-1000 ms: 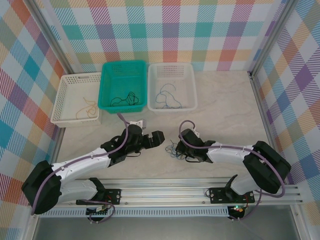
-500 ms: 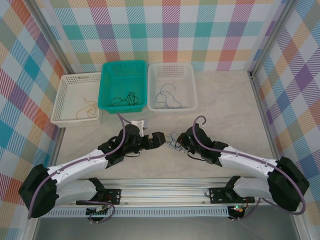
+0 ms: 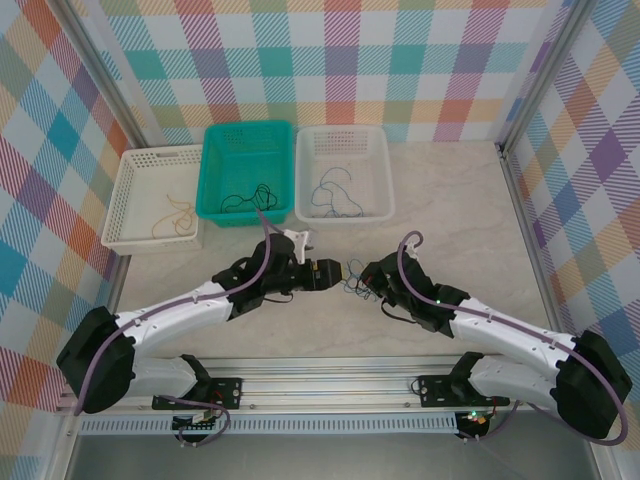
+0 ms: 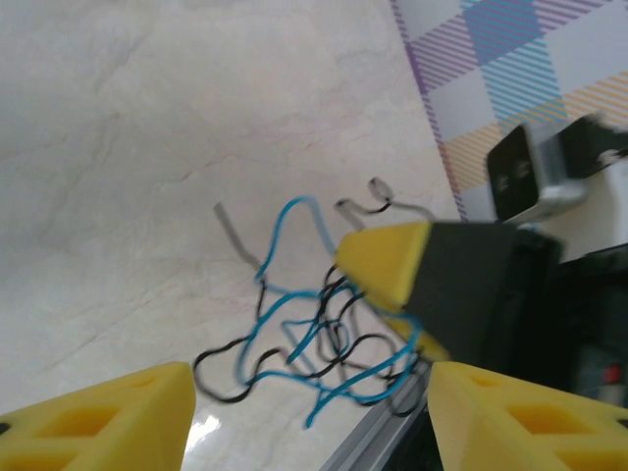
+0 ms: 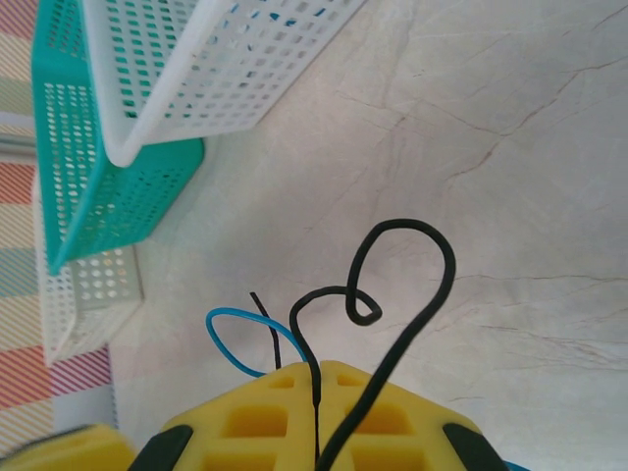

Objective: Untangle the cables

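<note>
The right gripper [image 3: 363,272] had its yellow fingers [image 5: 257,414] pinched tight on the cables [image 4: 312,336], a small knot of blue and black wires. A black loop and a blue loop stuck out past its tips. The left gripper [image 4: 312,417] was just beside the knot, its fingers spread wide and holding nothing. The knot sat between the two grippers, over the table [image 3: 455,205], near the white basket [image 3: 344,138].
</note>
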Robot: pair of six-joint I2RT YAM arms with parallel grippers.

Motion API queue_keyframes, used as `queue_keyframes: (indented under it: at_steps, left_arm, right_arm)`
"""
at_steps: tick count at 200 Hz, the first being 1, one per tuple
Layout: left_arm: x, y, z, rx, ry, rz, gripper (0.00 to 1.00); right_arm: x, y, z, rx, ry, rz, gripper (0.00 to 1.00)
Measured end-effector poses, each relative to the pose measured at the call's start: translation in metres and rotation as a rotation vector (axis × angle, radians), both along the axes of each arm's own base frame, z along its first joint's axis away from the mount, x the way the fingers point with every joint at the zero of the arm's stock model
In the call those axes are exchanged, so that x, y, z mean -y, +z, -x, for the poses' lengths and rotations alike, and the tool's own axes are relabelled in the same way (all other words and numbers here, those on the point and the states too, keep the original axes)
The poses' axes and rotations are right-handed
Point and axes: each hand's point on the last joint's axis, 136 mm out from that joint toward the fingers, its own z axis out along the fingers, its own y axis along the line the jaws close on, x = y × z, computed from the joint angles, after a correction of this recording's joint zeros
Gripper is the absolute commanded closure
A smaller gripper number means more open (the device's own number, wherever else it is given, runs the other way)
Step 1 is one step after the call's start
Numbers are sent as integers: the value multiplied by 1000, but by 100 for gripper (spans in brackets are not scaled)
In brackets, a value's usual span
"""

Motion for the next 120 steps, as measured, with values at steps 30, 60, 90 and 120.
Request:
queue_keyframes:
  at_steps: [30,60,90,120]
  left_arm:
    - [1,20,-4,80,-47,-63,41]
    - [2,12,-1,97,-109,-138,45]
    - [-2,-12,4,63,-148,-223,51]
    - [-2,-27,4,37,-173,-280,55]
  right_arm:
    - [0,-1,2,5,27,30,100]
    - [-2,-1,3,9,49,35,100]
    - [-3,-1,4,13,69,42,100]
    - [-5,-1,5,10,79,41,100]
